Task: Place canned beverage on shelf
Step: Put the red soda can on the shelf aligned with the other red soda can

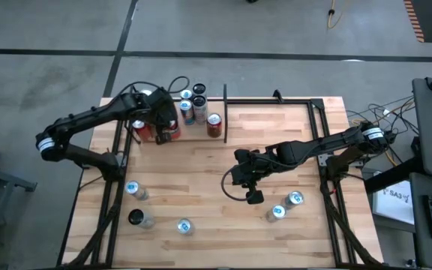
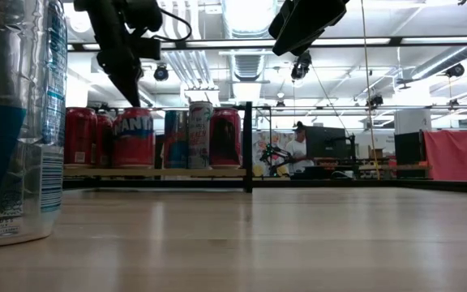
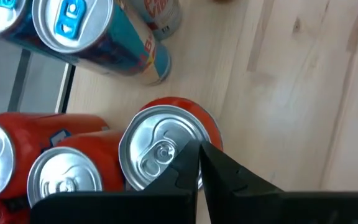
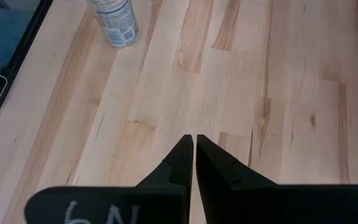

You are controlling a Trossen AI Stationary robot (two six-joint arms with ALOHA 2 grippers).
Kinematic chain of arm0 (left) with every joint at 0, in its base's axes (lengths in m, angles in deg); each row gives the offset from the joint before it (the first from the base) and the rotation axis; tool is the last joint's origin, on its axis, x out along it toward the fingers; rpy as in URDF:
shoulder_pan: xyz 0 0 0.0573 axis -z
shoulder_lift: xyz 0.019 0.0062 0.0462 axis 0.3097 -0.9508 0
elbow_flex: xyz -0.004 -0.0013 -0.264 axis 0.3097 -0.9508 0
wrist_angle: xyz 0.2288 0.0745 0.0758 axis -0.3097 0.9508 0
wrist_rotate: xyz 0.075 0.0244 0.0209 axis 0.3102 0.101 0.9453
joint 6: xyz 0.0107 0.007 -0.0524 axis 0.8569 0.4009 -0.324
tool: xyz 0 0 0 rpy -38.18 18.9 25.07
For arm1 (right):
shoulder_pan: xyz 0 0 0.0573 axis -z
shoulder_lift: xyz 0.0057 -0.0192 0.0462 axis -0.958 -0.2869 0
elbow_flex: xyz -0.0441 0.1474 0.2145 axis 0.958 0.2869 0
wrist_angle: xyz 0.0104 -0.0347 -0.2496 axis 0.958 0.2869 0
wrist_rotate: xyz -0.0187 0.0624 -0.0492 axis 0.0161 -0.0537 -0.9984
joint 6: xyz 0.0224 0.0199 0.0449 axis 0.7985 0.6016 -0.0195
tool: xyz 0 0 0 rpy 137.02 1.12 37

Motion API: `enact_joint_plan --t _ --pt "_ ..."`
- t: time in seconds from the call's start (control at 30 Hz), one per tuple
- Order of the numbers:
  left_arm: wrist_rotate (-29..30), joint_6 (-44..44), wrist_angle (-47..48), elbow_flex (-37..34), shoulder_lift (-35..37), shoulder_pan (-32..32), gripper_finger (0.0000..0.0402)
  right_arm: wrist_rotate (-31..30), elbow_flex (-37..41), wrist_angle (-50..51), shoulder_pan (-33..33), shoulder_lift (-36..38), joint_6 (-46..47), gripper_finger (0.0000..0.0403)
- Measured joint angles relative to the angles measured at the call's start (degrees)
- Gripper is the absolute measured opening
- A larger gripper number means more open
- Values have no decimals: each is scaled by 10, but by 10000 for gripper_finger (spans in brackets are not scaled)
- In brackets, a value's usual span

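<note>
Two hands pressed together and empty: left hand [image 3: 199, 163] poised over red can [image 3: 166, 140] on shelf [image 1: 224, 112], likely nudging it into line; right hand [image 4: 194, 152] idle above surface [image 4: 241, 81].

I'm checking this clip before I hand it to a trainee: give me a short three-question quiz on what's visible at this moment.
1. True or false: the left gripper holds a can.
2. Where is the right gripper? A) inside the shelf B) above bare wood mid-table C) clamped on a silver can
3. What colour is the can directly under the left gripper?

Key:
1. False: its jaws are shut and empty, just above a can top.
2. B: shut jaws, with nothing between them.
3. Red, with a silver top, standing beside other red cans in the shelf.
</note>
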Motion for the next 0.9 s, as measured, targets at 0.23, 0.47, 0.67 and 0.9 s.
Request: enact_joint_plan --t 0.23,0.47,0.67,0.9 --pt "21 -11 -3 1 7 0 0 0 0 0 0 0 0 9" --pt "-32 -62 -104 6 5 1 0 -1 0 -2 0 0 0 9" --pt "-30 -101 -115 5 -9 2 0 -1 0 -2 0 0 0 9" --pt "-12 -112 -110 3 -39 5 0 -1 0 -1 0 0 0 9"
